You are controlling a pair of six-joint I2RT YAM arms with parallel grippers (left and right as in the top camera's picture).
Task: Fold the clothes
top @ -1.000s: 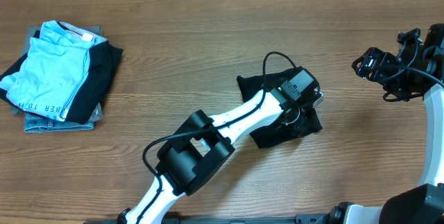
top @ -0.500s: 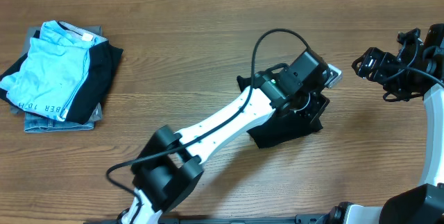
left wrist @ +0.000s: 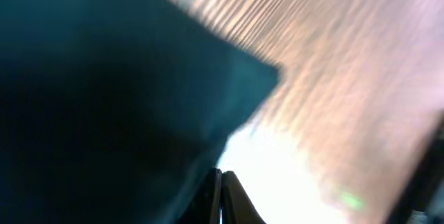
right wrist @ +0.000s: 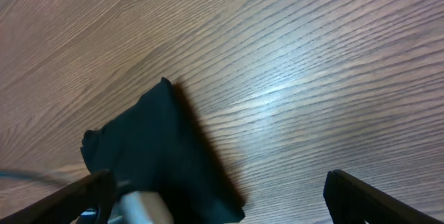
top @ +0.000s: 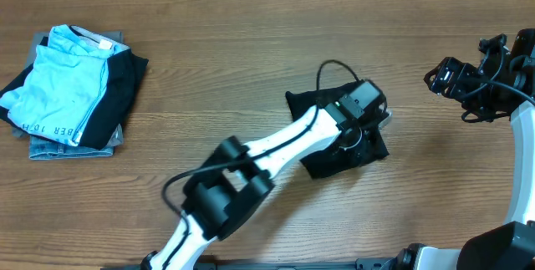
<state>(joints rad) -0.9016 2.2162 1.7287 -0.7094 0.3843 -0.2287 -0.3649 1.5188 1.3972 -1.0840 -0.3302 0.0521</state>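
Note:
The black T-shirt (top: 324, 163) lies folded into a small bundle at the table's middle right. My left arm reaches over it. The left gripper (top: 368, 132) is down on the bundle's right part. In the blurred left wrist view the jaws (left wrist: 220, 186) are pressed together at the edge of the dark fabric (left wrist: 104, 99), with nothing seen between them. My right gripper (top: 436, 78) hangs apart at the far right, open and empty. Its wide fingers (right wrist: 222, 203) frame the table, with the shirt (right wrist: 152, 137) to the lower left.
A pile of folded clothes sits at the far left: a light blue garment with dark lettering (top: 67, 78) on top, a black piece beside it, and a grey-blue denim-like piece (top: 75, 146) underneath. Bare wood (top: 251, 44) lies between the pile and the shirt.
Half a second ago my left gripper was raised and shifted toward the far right. Now it is back down on the shirt. The right arm has not moved.

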